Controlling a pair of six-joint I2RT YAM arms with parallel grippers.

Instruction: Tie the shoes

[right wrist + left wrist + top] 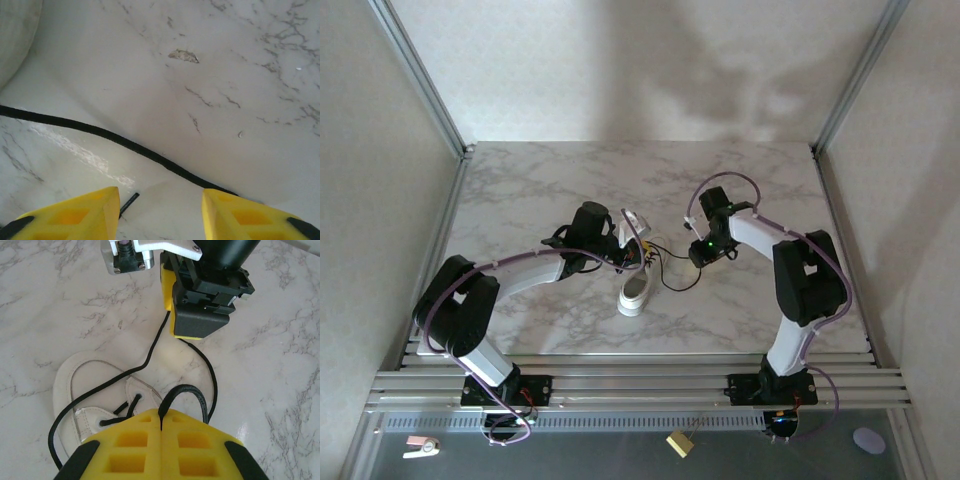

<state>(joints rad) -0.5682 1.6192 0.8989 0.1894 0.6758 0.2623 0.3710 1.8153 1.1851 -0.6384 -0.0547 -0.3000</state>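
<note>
Overhead, reading from 9 o'clock across to 3. The left arm reaches in from the 8 o'clock corner of the table [520, 190]. I find the left gripper [161, 421] over the far end of the shoe [634, 290]. On its wrist camera the two yellow fingers [127, 447] are pressed together. They pinch a loop of the black lace [150, 354] right at their seam. The grip is on the lace, not on the shoe's upper.

The shoe is white and lies just on the 6 o'clock side of table centre, heel toward the arm bases. From the left wrist its toe sits at 9 o'clock in frame, with the eyelets just ahead of the fingertips. Any marking on it is too small for me to read.

From the shoe, one strand of lace runs toward 12 o'clock in that frame, up to the right gripper [160, 200]. A second strand arcs out toward 3 o'clock over the marble and returns to the pinch.

The right gripper stands at 3 o'clock of the shoe, near it but apart. Its wrist camera shows its fingers [75, 215] spread, with bare table between them. The lace lies on the marble ahead of the tips, crossing from 9 o'clock to 5 o'clock. A lace end rests just beside the left-hand finger. A small brown chip [183, 55] marks the marble at 12 o'clock.
</note>
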